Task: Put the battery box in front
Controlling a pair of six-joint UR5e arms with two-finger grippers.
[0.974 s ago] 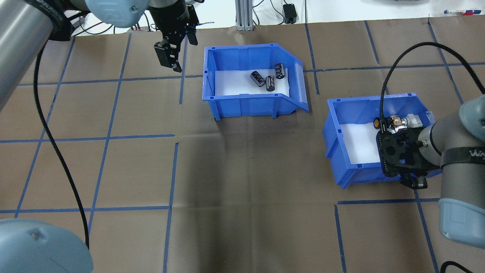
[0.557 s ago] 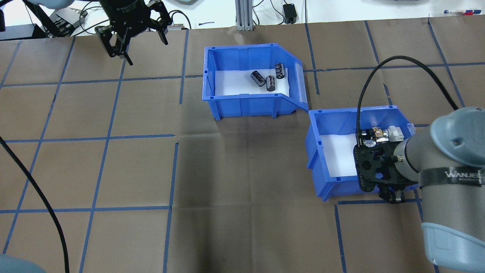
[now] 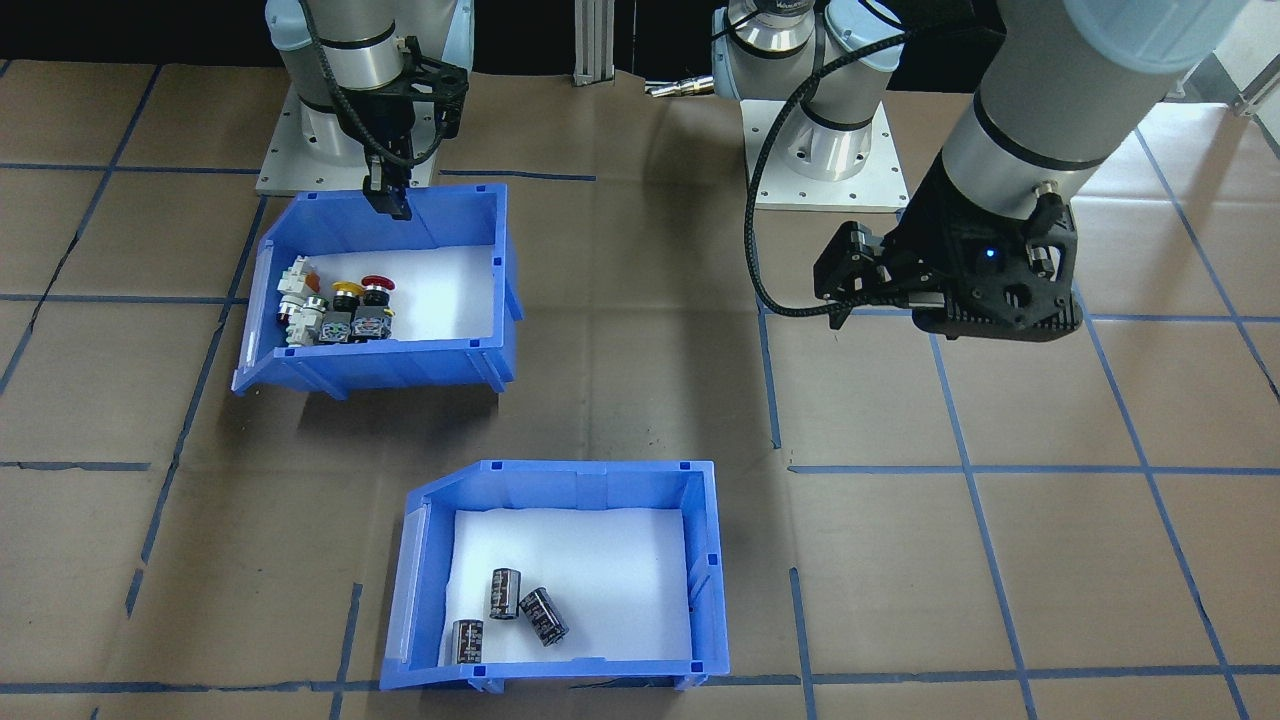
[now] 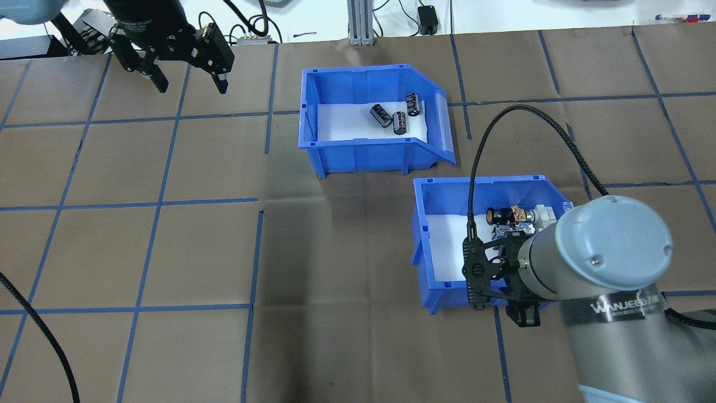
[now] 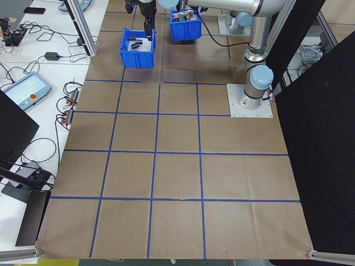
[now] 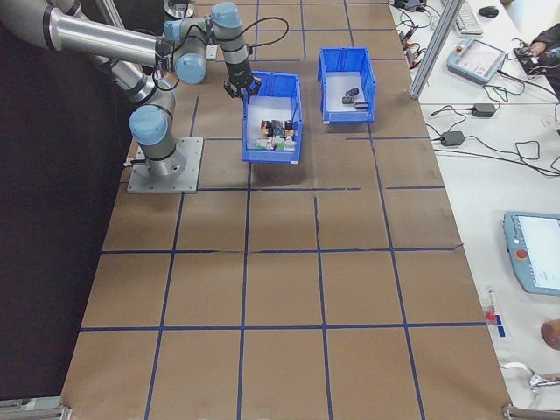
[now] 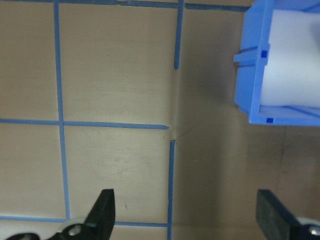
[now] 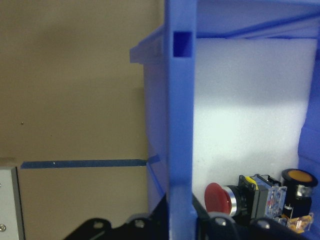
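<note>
Since a moment ago, my right gripper (image 4: 523,313) has dragged the switch bin (image 4: 430,246) inward, its fingers clamped on the near wall. My left gripper (image 4: 187,78) has swung toward the table's far left corner, spread wide, holding nothing. Battery box (image 4: 358,151) sits mid-table near the far edge, just beyond the switch bin.

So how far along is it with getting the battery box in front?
Looks done: the battery box already sits at the far side of the table, untouched. In hand: the right pincer is clamped on the near wall of the switch bin, which sits behind the battery box, nearer the robot. Left: probably just releasing that bin. The left pincer hangs open and empty off to the side.
</note>
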